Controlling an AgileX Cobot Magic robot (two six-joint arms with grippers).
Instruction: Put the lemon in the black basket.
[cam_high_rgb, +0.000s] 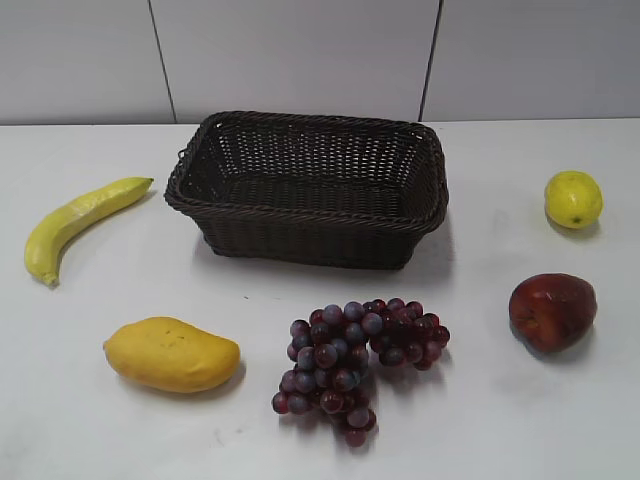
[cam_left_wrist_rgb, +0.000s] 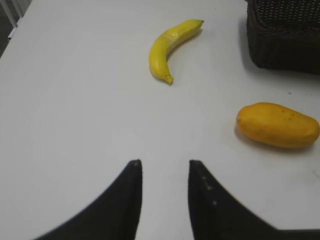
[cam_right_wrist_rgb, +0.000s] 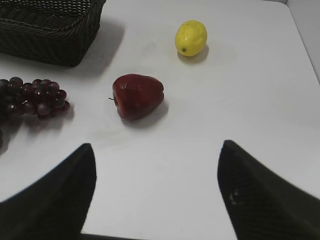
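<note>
The lemon (cam_high_rgb: 573, 198) is a small yellow-green fruit on the white table at the far right, right of the black basket (cam_high_rgb: 310, 190). It also shows in the right wrist view (cam_right_wrist_rgb: 191, 37), beyond the red apple. The basket is a dark woven rectangle at the table's back middle, and it holds nothing that I can see. My right gripper (cam_right_wrist_rgb: 157, 155) is open and empty, well short of the lemon. My left gripper (cam_left_wrist_rgb: 165, 165) is open and empty over bare table. Neither gripper shows in the exterior view.
A banana (cam_high_rgb: 75, 225) lies at the far left. A mango (cam_high_rgb: 170, 354) lies at the front left. A bunch of dark red grapes (cam_high_rgb: 355, 355) lies in front of the basket. A red apple (cam_high_rgb: 552, 310) sits in front of the lemon.
</note>
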